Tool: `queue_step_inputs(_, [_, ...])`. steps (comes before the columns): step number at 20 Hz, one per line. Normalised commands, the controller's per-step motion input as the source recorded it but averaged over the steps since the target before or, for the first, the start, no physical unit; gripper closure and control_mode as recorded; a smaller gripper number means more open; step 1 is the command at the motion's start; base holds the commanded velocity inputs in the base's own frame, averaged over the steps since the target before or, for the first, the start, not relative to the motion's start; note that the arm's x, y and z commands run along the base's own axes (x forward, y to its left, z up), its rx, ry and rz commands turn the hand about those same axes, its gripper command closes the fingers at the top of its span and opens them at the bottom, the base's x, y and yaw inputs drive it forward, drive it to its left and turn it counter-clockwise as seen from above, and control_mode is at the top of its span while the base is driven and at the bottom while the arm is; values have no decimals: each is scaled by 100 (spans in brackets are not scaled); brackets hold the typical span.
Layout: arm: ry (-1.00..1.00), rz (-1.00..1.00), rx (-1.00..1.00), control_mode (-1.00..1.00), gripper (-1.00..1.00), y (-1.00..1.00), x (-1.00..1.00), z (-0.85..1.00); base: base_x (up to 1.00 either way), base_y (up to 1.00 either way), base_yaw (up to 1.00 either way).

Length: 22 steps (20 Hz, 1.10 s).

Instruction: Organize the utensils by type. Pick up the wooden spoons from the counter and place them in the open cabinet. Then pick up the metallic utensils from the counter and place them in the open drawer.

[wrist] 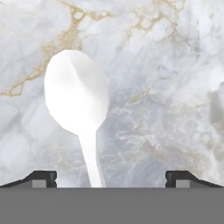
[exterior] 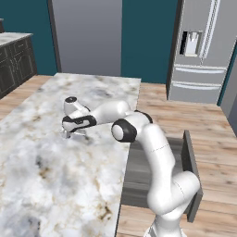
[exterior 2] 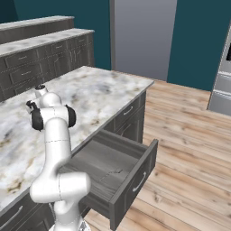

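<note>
**Hand view: spread fingers over a pale spoon on the marble**

The hand view shows the two small dark fingertips (wrist: 43, 178) standing far apart at the bottom, with nothing clasped between them. Between them runs the slim handle of a pale, whitish-silver spoon with an oval bowl (wrist: 77, 103), lying flat on the stone; its bowl points away from the hand and its handle leads back toward the gripper (wrist: 111, 179). I cannot tell whether the tips touch the stone.

From the left base view, the gripper (exterior: 68, 134) is pressed low to the white-grey marble counter with brownish veining (exterior: 41, 176), near the middle of the slab, the white arm folded over from the counter's edge. The spoon itself is hidden under the hand there.

In the right base view, the wide shallow grey wood-grain drawer with a slim silver bar handle (exterior 2: 135, 173) stands pulled out from the counter's side, just beside the arm's base, a thin utensil on its floor. Beyond lie pale wooden floorboards (exterior 2: 189, 135), teal walls (exterior: 143, 37) and a silver fridge (exterior: 203, 51) well apart from the counter.
</note>
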Motion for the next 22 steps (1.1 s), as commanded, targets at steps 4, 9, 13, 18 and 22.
queue_step_inputs(4, [2, 0, 0, -100, 100, -4, 0, -22, 0, 0, 0])
queue_step_inputs(9, [5, -1, 0, -100, 100, -26, -4, -22, 0, 0, 0])
queue_step_inputs(13, [4, 0, 2, -100, 100, -47, -26, -3, 0, 0, 0])
queue_step_inputs(18, [3, 0, 7, -100, 100, -54, -37, 8, 0, 0, 0])
queue_step_inputs(22, [0, 0, 7, -100, 100, -59, -50, 22, 0, 0, 0])
